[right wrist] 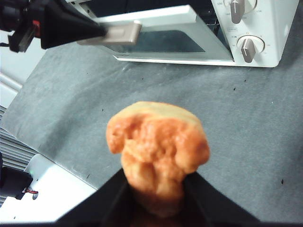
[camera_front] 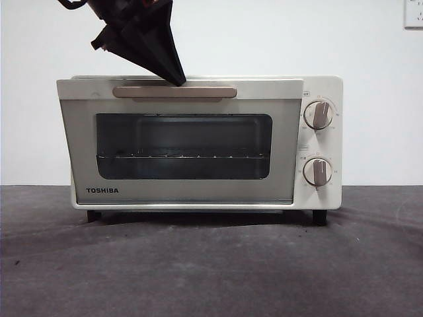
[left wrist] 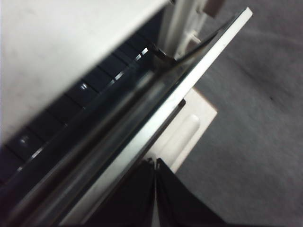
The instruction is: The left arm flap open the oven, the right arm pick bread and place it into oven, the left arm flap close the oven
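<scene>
Both grippers are busy: left gripper (left wrist: 155, 189), jaws together, hooks the handle (camera_front: 174, 92) of the barely-cracked oven door (camera_front: 182, 145) — I fear it slipping off. Right gripper (right wrist: 156, 189) pinches the bread (right wrist: 158, 151) — crumbly, may drop.

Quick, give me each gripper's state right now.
Left gripper: shut, holding nothing, its tip at the oven door's handle.
Right gripper: shut on the bread, above the table.

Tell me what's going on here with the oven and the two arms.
The left gripper, fingers pressed together, is at the beige handle of the oven, whose door is tipped slightly ajar. The right gripper holds the bread above the grey table, short of the oven.
</scene>
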